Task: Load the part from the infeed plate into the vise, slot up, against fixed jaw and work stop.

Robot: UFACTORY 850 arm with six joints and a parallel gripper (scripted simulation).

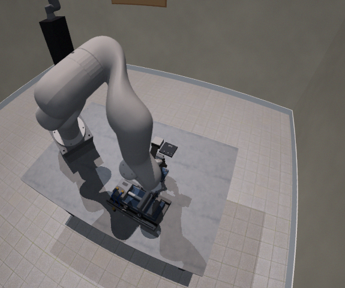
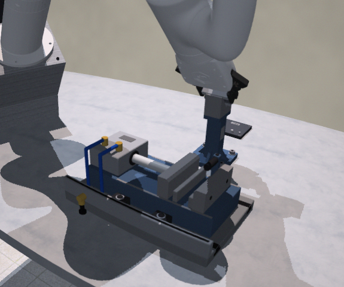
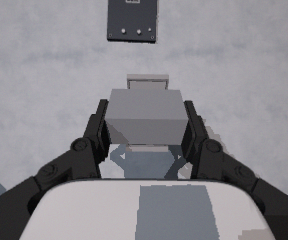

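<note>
The black two-fingered gripper [image 3: 146, 131] pinches the plain grey rectangular metal block [image 3: 145, 116] across its flat sides at centre frame, standing on end in the blue V-block [image 2: 214, 136]. It looks rigid, smooth and fairly heavy (likely slippery under steel pads), so a grip near mid-length seems safest; the milled slot probably faces away, unseen.
</note>
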